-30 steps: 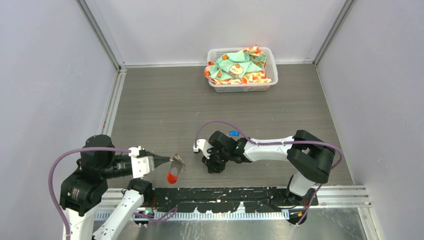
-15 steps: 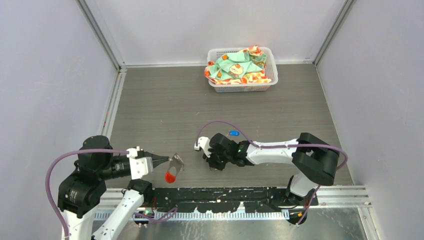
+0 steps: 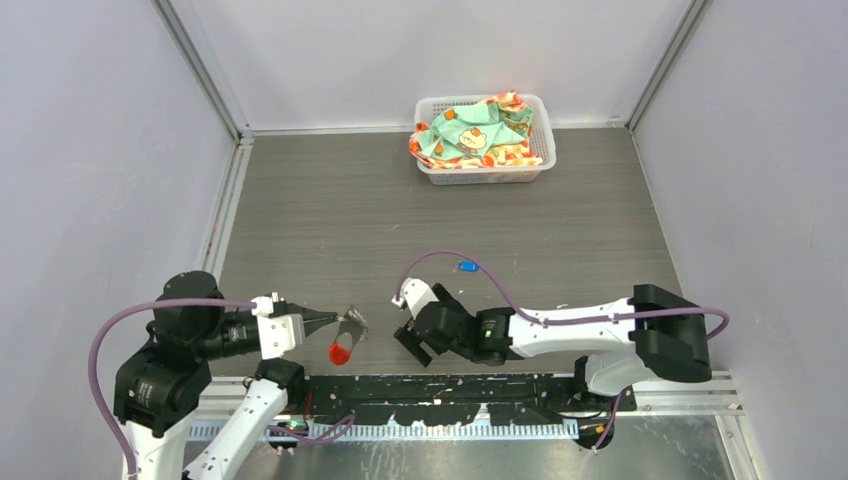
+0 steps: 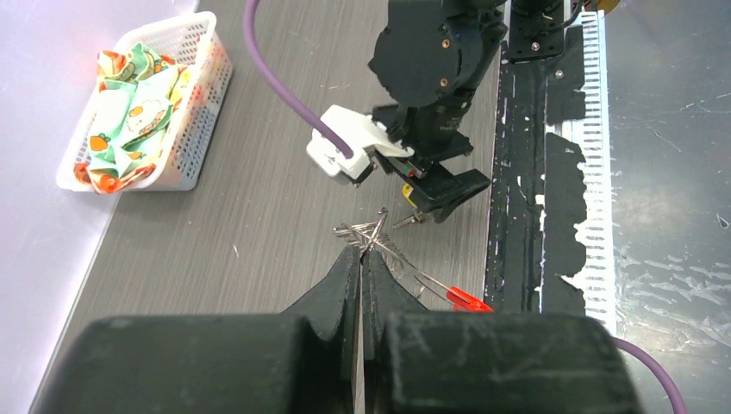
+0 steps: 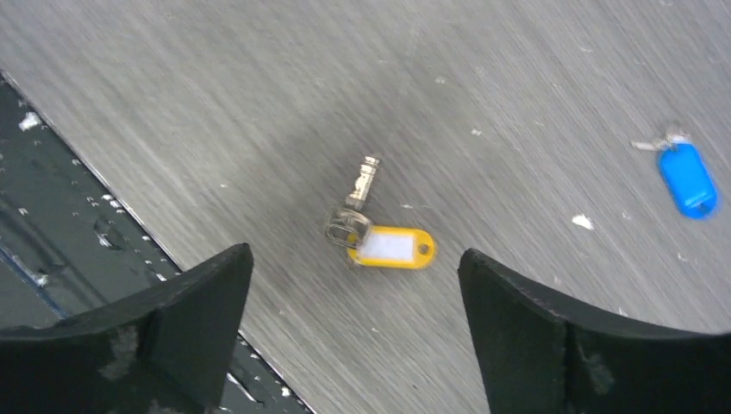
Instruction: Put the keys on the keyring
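Note:
My left gripper [image 3: 328, 321] is shut on the keyring [image 3: 352, 326], a thin grey metal bunch held above the table's near left. Its red tag [image 3: 341, 353] hangs below. In the left wrist view the keyring [image 4: 371, 231] sticks out past the closed tips and the red tag [image 4: 470, 299] dangles to the right. My right gripper [image 3: 415, 342] is open just right of the keyring. The yellow-tagged key [image 5: 392, 247] lies flat on the table between its spread fingers, touching neither. The blue-tagged key [image 5: 687, 179] lies farther off, also seen from above [image 3: 466, 267].
A white basket [image 3: 485, 172] holding patterned cloth [image 3: 470, 130] stands at the back of the table. A black strip [image 3: 450, 385] runs along the near edge, close beside the right gripper. Grey walls close in both sides.
The right gripper's jaws have gone from nearly closed to wide open, and it has risen a little. The left gripper and the keyring have stayed put.

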You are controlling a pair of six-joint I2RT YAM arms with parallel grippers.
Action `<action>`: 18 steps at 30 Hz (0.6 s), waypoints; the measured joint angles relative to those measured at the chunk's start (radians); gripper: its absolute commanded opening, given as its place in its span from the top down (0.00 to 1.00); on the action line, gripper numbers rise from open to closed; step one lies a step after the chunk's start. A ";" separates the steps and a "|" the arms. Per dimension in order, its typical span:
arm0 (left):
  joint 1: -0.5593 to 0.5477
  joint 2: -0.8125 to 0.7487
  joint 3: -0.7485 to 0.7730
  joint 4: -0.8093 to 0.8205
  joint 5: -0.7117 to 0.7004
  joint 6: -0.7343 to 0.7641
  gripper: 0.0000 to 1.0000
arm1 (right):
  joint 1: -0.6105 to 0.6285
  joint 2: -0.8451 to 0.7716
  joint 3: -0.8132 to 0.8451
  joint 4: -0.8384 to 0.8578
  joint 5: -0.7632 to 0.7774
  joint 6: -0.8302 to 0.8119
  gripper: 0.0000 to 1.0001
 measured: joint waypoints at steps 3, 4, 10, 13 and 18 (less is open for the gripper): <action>0.000 0.002 0.005 0.000 0.000 -0.003 1.00 | -0.001 -0.061 -0.005 -0.052 0.069 0.074 0.00; 0.000 0.003 0.009 0.000 0.000 -0.003 1.00 | -0.033 -0.110 -0.016 -0.049 0.043 0.112 0.00; 0.000 0.014 0.026 -0.001 0.001 0.002 1.00 | -0.216 -0.313 -0.090 0.010 -0.082 0.283 0.00; 0.000 0.014 0.034 -0.002 0.002 0.002 1.00 | -0.154 -0.406 -0.082 -0.085 -0.022 0.344 0.00; 0.000 0.014 0.036 -0.014 0.004 0.003 1.00 | -0.148 -0.532 -0.098 -0.126 0.037 0.512 0.42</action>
